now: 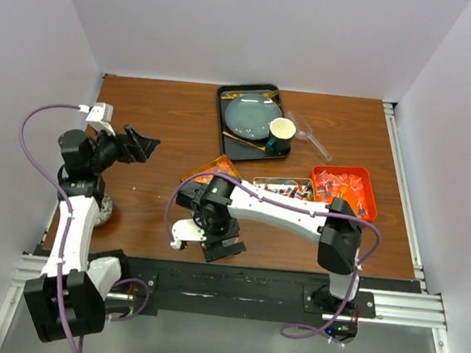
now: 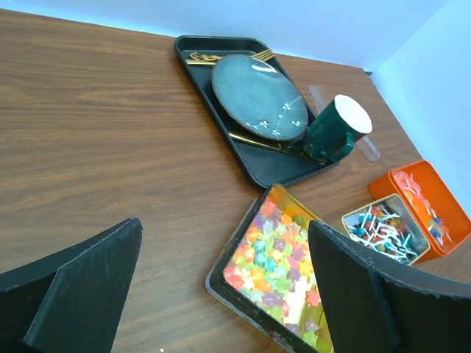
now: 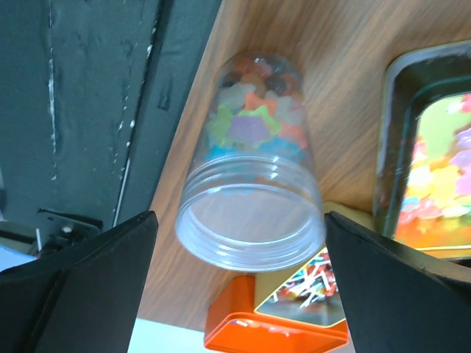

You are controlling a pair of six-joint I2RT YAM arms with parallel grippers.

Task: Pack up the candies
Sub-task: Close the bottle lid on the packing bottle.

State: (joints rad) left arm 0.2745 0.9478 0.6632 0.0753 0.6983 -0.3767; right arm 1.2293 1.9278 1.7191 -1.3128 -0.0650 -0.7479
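A clear plastic jar (image 3: 250,184) holds a layer of star-shaped multicoloured candies (image 3: 254,110) at its bottom; its open mouth faces the right wrist camera. My right gripper (image 3: 241,220) is open, one finger on each side of the jar's mouth, neither touching it. In the top view the right gripper (image 1: 220,246) is by the table's front edge and hides the jar. A gold tin of star candies (image 2: 276,265) lies on the table and shows in the top view (image 1: 215,168). My left gripper (image 1: 143,144) is open and empty, raised left of the tin (image 2: 224,228).
A small tin of red-blue-white wrapped candies (image 1: 283,186) and an orange tin of red wrapped pieces (image 1: 344,189) sit at the right. A black tray (image 1: 230,143) at the back holds a grey plate (image 1: 251,115) and a green cup (image 1: 281,135). A clear scoop (image 1: 306,133) lies beside it.
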